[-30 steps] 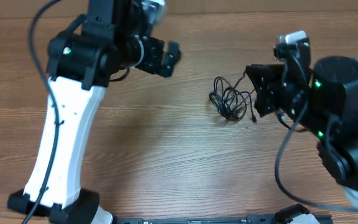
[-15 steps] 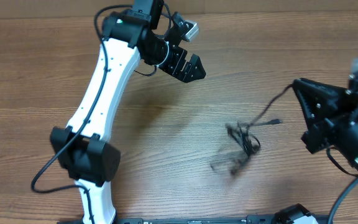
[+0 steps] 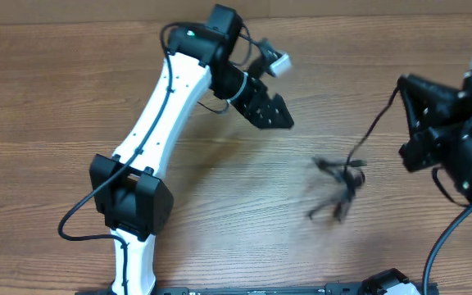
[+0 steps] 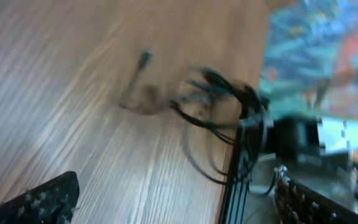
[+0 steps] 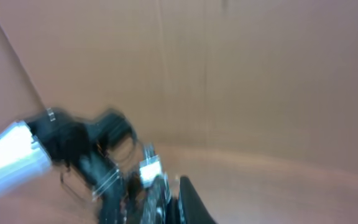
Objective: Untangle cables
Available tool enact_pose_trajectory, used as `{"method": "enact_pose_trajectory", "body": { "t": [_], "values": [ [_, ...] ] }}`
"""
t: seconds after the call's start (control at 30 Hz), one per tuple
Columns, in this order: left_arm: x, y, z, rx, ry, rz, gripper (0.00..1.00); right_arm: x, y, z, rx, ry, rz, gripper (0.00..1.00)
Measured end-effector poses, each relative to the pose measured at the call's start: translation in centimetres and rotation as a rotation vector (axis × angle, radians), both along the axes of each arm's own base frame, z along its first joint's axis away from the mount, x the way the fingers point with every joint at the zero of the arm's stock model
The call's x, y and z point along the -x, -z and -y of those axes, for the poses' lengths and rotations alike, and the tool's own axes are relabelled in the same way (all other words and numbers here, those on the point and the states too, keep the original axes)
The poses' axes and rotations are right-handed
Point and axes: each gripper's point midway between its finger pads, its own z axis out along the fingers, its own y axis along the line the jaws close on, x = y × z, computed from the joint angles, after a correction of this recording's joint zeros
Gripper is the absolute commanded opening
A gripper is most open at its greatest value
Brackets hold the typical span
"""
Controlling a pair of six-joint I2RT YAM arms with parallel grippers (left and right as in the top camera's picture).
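The cables [image 3: 339, 187] are a blurred black tangle over the wood, right of centre. One strand rises from the tangle to my right gripper [image 3: 406, 88], which is shut on it at the far right. The right wrist view is smeared; that gripper [image 5: 169, 200] shows its jaws pressed together. My left gripper [image 3: 279, 115] is open above the table's middle, up and left of the tangle, and apart from it. In the left wrist view the cables [image 4: 219, 102] lie ahead of the open fingers [image 4: 39, 200], with a small plug end [image 4: 145, 57] trailing out.
The left arm's white link [image 3: 162, 123] crosses the table's left half from its base [image 3: 129, 201]. The right arm's black body [image 3: 465, 147] fills the right edge. A table edge with a black rail [image 4: 234, 180] runs close to the tangle in the left wrist view.
The left arm has swung rightward, carrying its open gripper toward the middle. The right gripper has pulled back to the right with a strand, and the tangle has been dragged toward the front.
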Motion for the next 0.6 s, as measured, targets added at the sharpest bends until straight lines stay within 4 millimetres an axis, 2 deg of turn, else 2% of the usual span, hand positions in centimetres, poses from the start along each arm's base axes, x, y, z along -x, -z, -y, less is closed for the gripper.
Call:
{"method": "enact_pose_trajectory", "body": {
  "t": [0.17,0.23,0.3,0.37,0.4,0.47,0.6],
  "values": [
    [1.7,0.0,1.4,0.030,0.125,0.080,1.00,-0.7,-5.9,-0.2,-0.036,0.002,0.244,0.04],
    [1.9,0.0,1.6,0.038,0.153,0.105,1.00,-0.7,-7.4,-0.1,-0.042,0.003,0.303,0.04],
    [2.1,0.0,1.9,0.046,0.178,0.129,1.00,-0.6,-8.1,-0.1,-0.039,0.003,0.336,0.04],
    [2.0,-0.1,1.9,0.052,0.184,0.145,1.00,-0.5,-8.0,-0.1,-0.032,0.003,0.334,0.04],
    [1.8,-0.1,2.0,0.058,0.188,0.158,0.95,-0.5,-7.9,-0.1,-0.029,0.003,0.331,0.04],
    [1.6,-0.3,2.2,0.074,0.196,0.178,0.04,-0.6,-7.6,-0.1,-0.022,0.001,0.319,0.04],
    [1.5,-0.8,3.1,0.115,0.214,0.217,0.04,-0.8,-7.2,-0.2,-0.012,0.001,0.305,0.04]
  ]
}}
